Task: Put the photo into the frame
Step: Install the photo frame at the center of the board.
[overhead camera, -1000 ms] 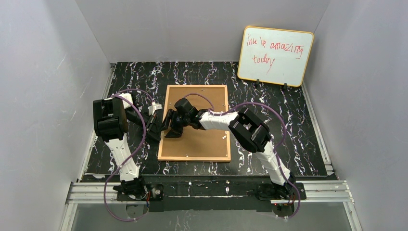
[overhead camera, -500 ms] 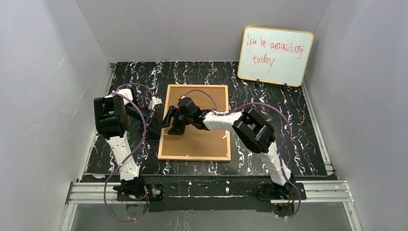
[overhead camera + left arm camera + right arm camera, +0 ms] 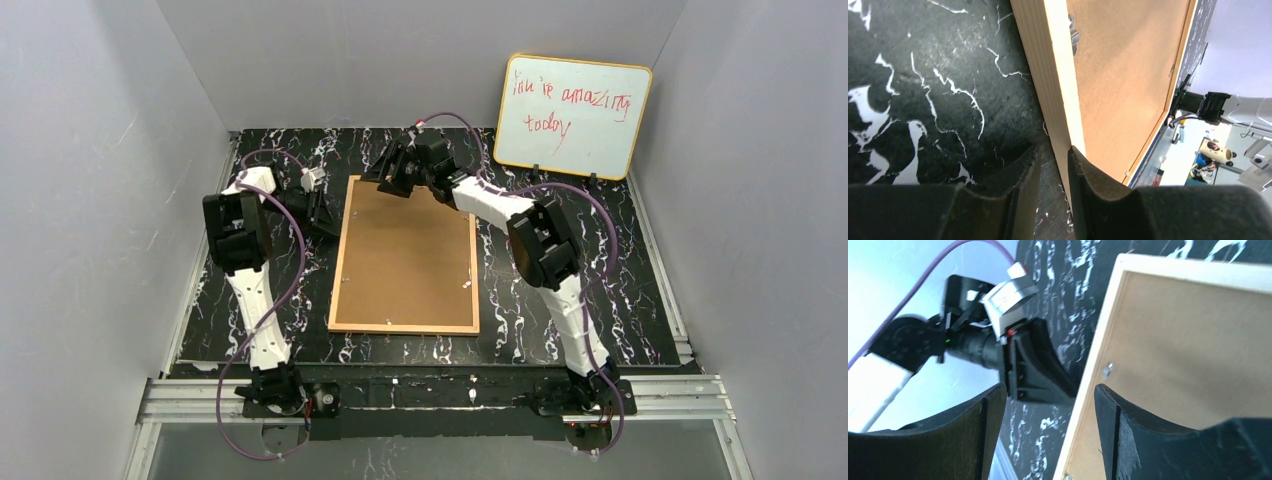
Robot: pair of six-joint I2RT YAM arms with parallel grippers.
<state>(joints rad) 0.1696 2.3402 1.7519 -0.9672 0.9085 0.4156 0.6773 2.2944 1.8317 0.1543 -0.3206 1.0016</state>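
Light-orange wooden picture frame (image 3: 405,255) lies brown-back-up on black marbled desk (image 3: 600,260); photo not visible. Left pincer (image 3: 1053,150) narrow, empty, against its left edge – right pincer (image 3: 1048,390) wide above far-left corner. Likely best: brace left, approach small metal tab (image 3: 1107,371) squarely.

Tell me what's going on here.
Two robot arms are working on the frame, which lies face down on the table, brown back up. The left pincer sits nearly closed against the frame's left edge; whether it grips is unclear. The right pincer hangs open over the far left corner. No photo shows in any view.
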